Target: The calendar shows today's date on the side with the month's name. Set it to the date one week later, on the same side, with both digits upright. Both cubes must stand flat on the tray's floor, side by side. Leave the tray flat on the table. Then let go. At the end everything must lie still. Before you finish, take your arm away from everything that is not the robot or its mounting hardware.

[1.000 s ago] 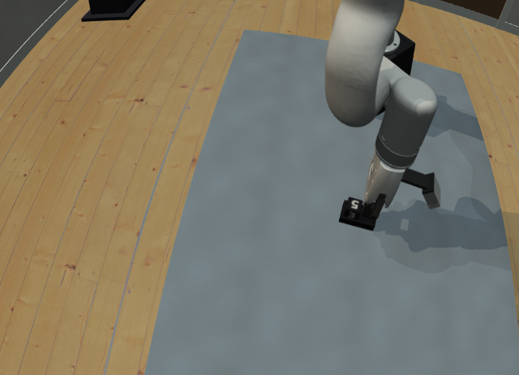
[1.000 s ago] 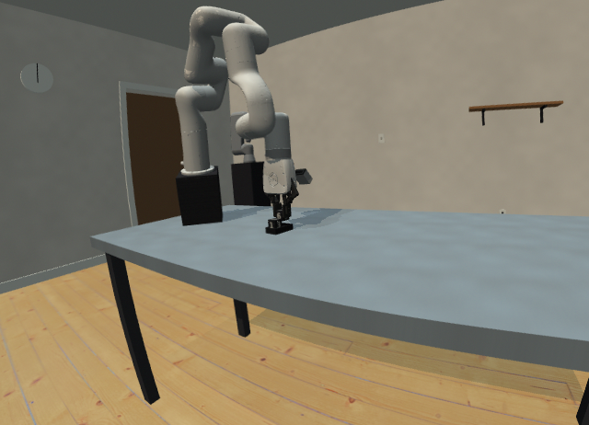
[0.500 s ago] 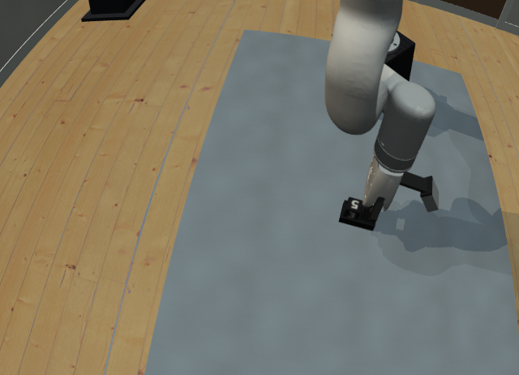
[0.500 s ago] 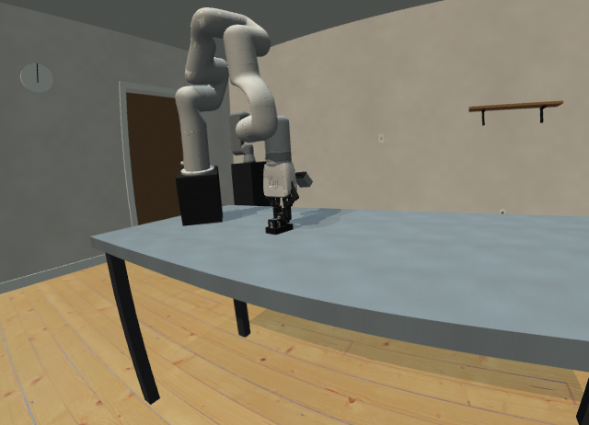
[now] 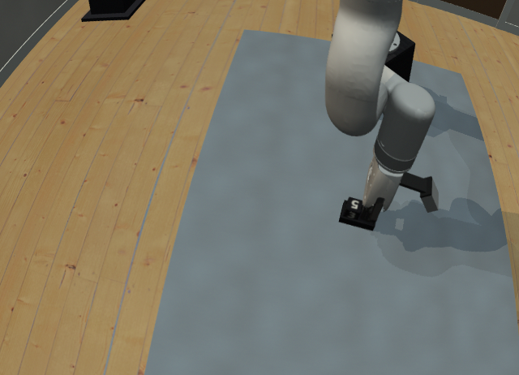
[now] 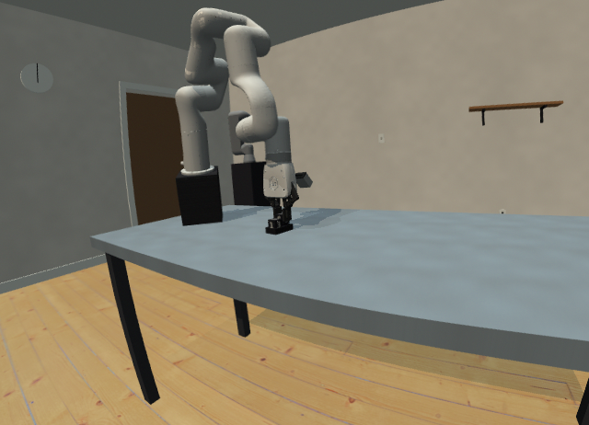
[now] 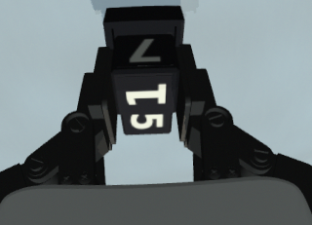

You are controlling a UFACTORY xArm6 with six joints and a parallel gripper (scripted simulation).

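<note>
The small black calendar tray (image 5: 358, 219) lies on the grey table near the arm; it also shows in the exterior view (image 6: 279, 228). My gripper (image 5: 374, 210) points straight down into the tray and is shut on a black cube (image 7: 144, 104). In the wrist view this cube shows a white 1, with a 7 on the face above it. The second cube (image 7: 144, 52) is just below it in that view and shows a 5. In the top view that cube (image 5: 353, 204) shows a 5 on top, with a 3 on the dark face below it. I cannot tell whether the held cube rests on the tray's floor.
The arm's black base (image 5: 400, 54) stands at the table's far end. The table's right edge (image 5: 500, 220) is not far from the tray. A black stand (image 5: 115, 2) is on the wooden floor to the far left.
</note>
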